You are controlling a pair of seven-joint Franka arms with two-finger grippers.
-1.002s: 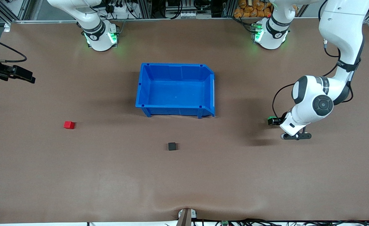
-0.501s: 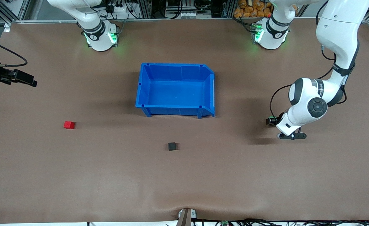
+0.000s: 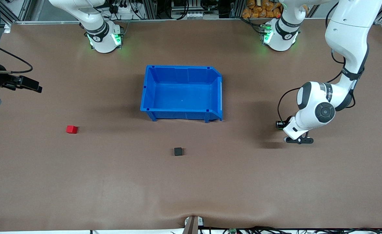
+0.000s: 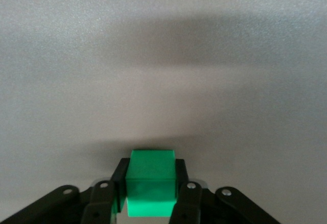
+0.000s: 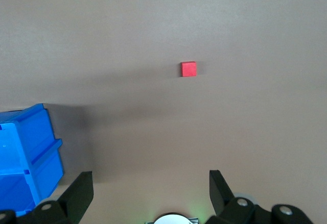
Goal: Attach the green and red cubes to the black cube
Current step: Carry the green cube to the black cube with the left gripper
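Waiting wide open, the right pincer (image 3: 31, 87) hangs toward the right arm's end from the bin (image 3: 181, 113). Red cube (image 3: 71, 129) and black cube (image 3: 178, 151) lie nearer the camera than the bin. The left pincer (image 4: 151, 196) clamps the green cube (image 4: 150, 189) at opposite flat faces toward the left arm's end; it looks light, rigid, smooth.

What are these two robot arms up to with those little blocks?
The left gripper has shut on a small green cube at the left arm's end of the brown table. The right gripper hangs open over the right arm's end, with a small red cube lying untouched on the table. A small matte black cube sits alone, nearer the front camera than the blue plastic bin. Nothing is joined yet.
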